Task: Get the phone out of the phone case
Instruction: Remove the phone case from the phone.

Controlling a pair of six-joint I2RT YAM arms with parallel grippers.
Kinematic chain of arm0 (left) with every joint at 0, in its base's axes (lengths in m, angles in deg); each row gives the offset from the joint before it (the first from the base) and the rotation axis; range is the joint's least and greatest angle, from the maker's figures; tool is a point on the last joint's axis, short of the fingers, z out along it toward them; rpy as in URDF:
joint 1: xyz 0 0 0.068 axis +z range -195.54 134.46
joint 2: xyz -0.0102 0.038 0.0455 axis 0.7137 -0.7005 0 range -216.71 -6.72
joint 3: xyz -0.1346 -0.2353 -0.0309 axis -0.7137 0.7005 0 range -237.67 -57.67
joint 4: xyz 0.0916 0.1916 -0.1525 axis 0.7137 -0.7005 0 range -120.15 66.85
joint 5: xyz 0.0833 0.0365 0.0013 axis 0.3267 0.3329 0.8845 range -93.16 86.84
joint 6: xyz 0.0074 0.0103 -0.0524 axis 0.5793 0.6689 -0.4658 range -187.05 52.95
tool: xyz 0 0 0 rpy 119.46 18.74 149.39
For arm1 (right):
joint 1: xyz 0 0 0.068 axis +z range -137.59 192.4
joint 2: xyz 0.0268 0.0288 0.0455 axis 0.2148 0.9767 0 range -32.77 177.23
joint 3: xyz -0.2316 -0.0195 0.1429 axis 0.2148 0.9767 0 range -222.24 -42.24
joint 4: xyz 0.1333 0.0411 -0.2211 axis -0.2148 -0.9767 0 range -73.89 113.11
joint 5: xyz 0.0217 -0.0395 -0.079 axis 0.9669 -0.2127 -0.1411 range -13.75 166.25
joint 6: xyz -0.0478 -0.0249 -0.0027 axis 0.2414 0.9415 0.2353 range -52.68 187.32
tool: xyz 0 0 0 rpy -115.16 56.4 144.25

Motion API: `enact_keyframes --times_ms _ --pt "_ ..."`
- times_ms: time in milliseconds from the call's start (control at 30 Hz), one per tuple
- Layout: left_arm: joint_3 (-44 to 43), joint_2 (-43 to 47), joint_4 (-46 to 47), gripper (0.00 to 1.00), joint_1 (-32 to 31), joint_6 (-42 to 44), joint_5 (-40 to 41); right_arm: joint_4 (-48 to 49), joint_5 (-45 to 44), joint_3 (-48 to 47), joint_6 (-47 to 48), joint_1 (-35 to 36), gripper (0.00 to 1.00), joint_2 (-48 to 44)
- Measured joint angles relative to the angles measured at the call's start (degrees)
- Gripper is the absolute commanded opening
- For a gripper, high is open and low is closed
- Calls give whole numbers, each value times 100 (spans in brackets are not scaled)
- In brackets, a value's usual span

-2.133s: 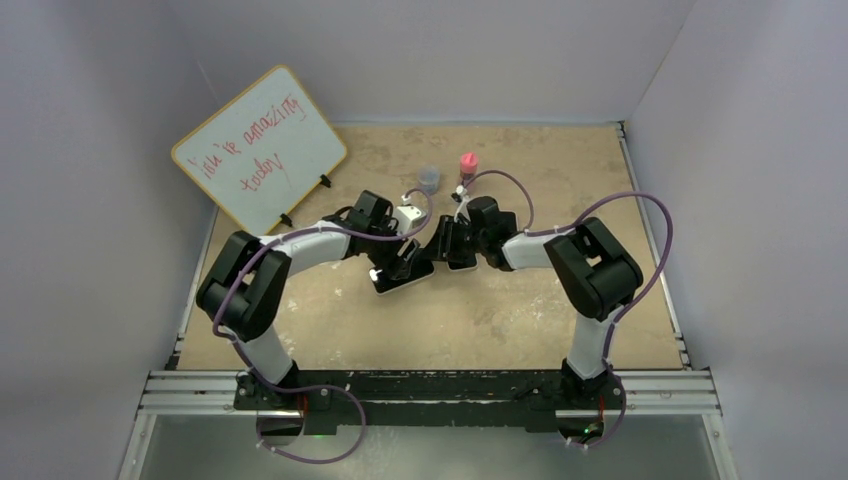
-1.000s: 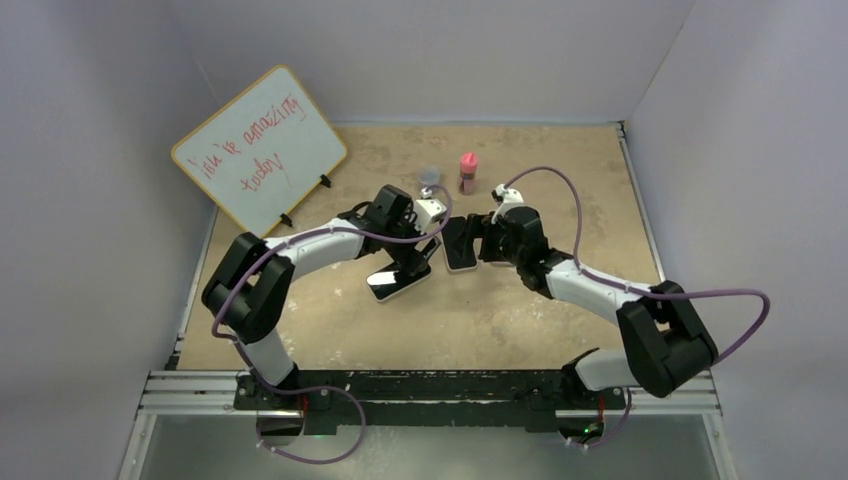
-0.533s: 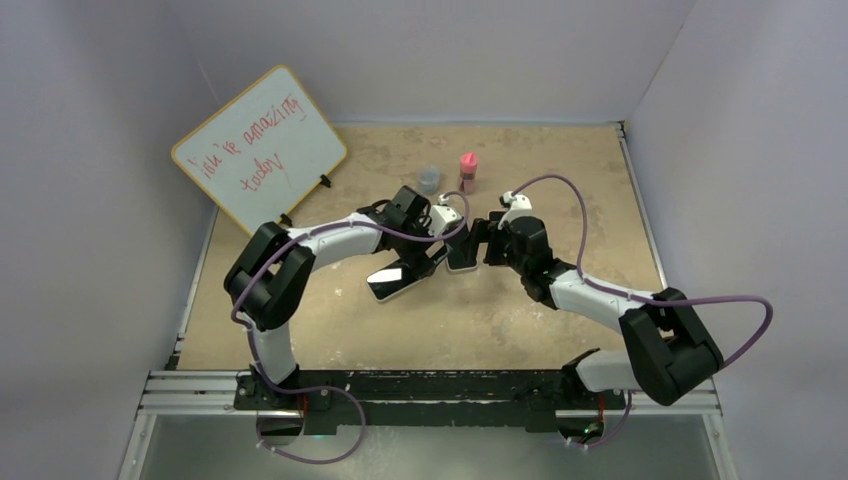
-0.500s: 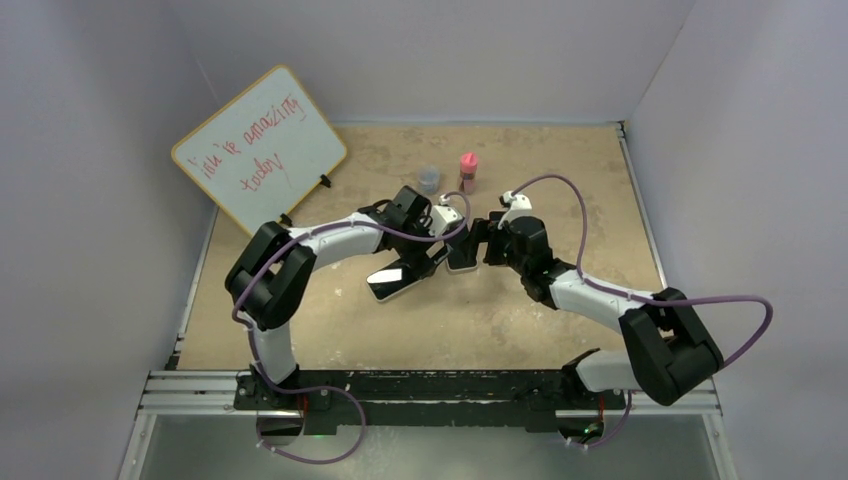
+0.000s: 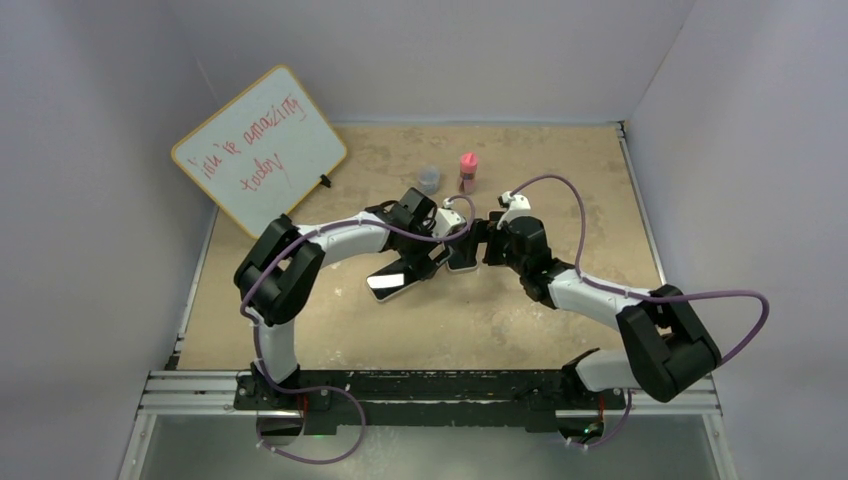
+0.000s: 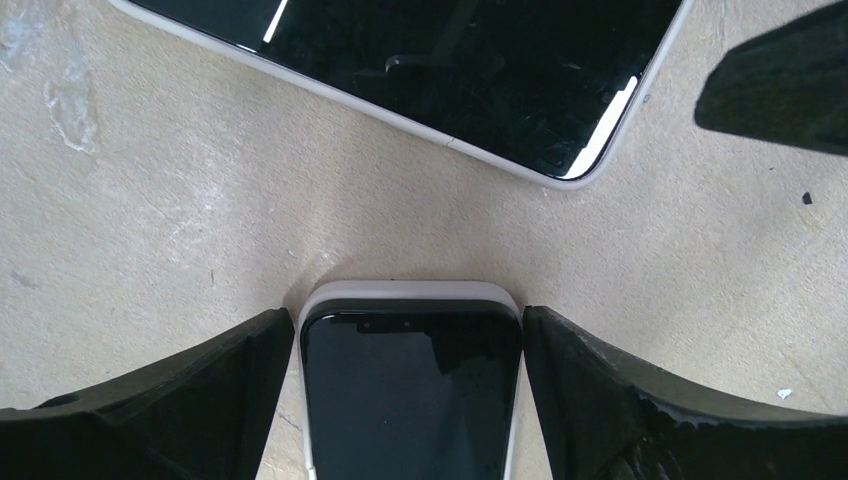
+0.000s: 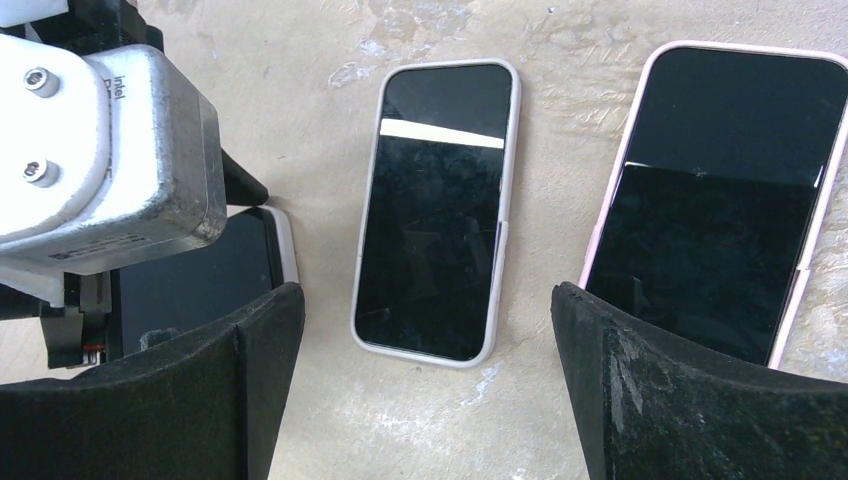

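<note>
A phone (image 6: 410,400) in a pale case (image 6: 410,292) lies flat on the table. My left gripper (image 6: 408,315) stands open astride its top end, and a sliver of table shows beside the left finger. The same phone (image 7: 200,280) shows in the right wrist view, under the left wrist housing (image 7: 100,150). My right gripper (image 7: 425,300) is open with nothing held, facing a second phone (image 7: 435,210) in a grey case. From above, the left gripper (image 5: 445,250) and right gripper (image 5: 478,240) nearly meet over a dark phone (image 5: 462,254).
A pink-cased phone (image 7: 720,200) lies right of the grey-cased one. The phone (image 5: 393,281) under my left gripper glints near the left forearm. A whiteboard (image 5: 258,150) leans at the back left. A clear cup (image 5: 428,178) and a pink-capped bottle (image 5: 467,172) stand behind the grippers.
The left arm has reached slightly further right, its gripper still close to the right gripper. The right arm has risen and moved right. The phones lie where they were.
</note>
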Motion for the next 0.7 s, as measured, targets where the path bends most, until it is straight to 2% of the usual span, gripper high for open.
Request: enact_keyframes --times_ms 200,267,400,467,700 --pt "-76 -13 -129 73 -20 2 57 9 24 0 2 -2 93 4" --pt "-96 -24 -157 61 -26 7 59 33 92 0 26 -2 93 28" --pt "-151 -31 -240 31 -26 2 -24 83 304 0 107 -2 91 146" --pt "-166 -31 -273 20 -24 2 -81 149 455 0 144 -2 90 223" --pt "216 260 57 5 50 107 -378 396 1198 0 149 -2 86 372"
